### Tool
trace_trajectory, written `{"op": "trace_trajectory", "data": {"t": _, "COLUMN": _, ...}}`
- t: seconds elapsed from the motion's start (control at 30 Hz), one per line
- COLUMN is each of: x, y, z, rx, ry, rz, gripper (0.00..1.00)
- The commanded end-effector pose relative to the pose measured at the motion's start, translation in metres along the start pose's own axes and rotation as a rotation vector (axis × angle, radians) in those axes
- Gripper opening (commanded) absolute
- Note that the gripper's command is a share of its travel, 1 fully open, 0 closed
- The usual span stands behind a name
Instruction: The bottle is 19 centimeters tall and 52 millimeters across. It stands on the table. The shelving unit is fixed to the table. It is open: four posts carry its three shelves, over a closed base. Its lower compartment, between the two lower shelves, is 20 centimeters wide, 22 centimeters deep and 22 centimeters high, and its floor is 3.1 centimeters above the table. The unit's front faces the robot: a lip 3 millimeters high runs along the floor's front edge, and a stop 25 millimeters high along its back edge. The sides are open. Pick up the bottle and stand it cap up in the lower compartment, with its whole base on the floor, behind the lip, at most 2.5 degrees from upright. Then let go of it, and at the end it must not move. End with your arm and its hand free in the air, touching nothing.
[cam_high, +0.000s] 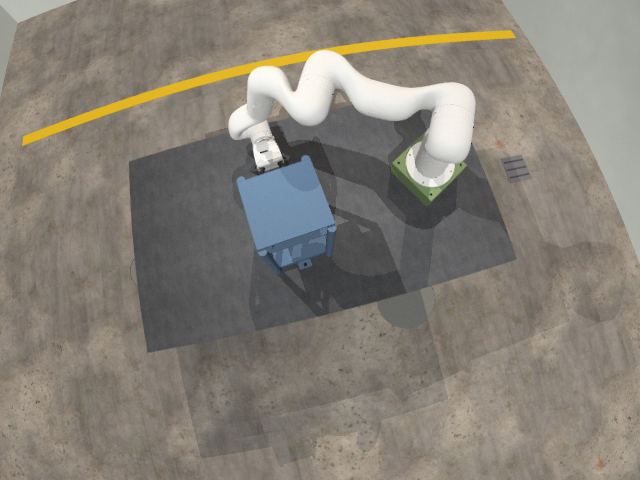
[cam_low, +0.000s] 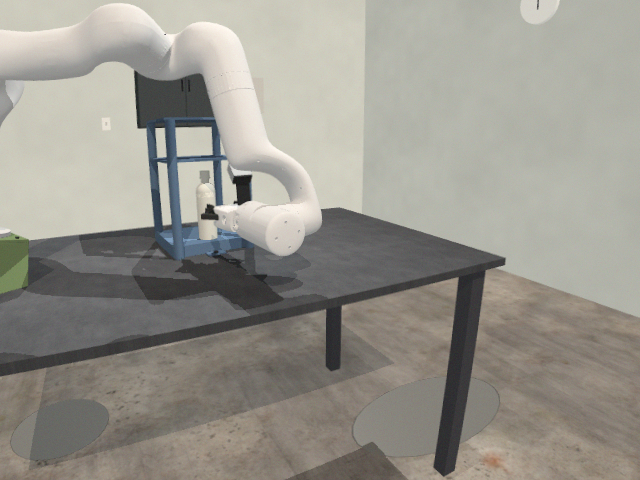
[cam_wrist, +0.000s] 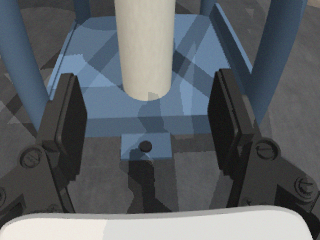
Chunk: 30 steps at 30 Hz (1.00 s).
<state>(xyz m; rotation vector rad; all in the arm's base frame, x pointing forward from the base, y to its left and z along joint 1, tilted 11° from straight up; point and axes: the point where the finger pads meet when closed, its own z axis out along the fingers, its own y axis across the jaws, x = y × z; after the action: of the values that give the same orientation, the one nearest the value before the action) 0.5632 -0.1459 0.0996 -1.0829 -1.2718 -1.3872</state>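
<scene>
The white bottle (cam_low: 205, 193) (cam_wrist: 143, 34) stands cap up on the floor of the lower compartment of the blue shelving unit (cam_high: 286, 209) (cam_low: 172, 206) (cam_wrist: 16, 47). Its base rests on the blue floor behind the front lip. In the top view the top shelf hides the bottle. My gripper (cam_high: 266, 167) (cam_low: 209, 212) (cam_wrist: 146, 91) is open and level at the unit's front. Both fingers stand clear of the bottle, which is a little beyond the fingertips. Nothing is between them.
The unit's front posts (cam_wrist: 280, 40) flank the gripper on both sides. A small blue tab with a hole (cam_wrist: 146, 147) sticks out below the front edge. A dark cabinet hangs on the wall behind the unit. The green robot base (cam_high: 426, 180) (cam_low: 12, 263) is on the dark table (cam_low: 387, 248).
</scene>
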Motion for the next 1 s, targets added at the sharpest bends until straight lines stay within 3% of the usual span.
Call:
{"op": "trace_trajectory", "data": {"t": 0.0, "x": 0.0008, "y": 0.0007, "z": -0.0057, "rx": 0.000, "ry": 0.000, "rz": -0.002, "gripper": 0.73}}
{"op": "trace_trajectory", "data": {"t": 0.97, "x": 0.0026, "y": 0.0007, "z": -0.0115, "rx": 0.000, "ry": 0.000, "rz": -0.002, "gripper": 0.73}}
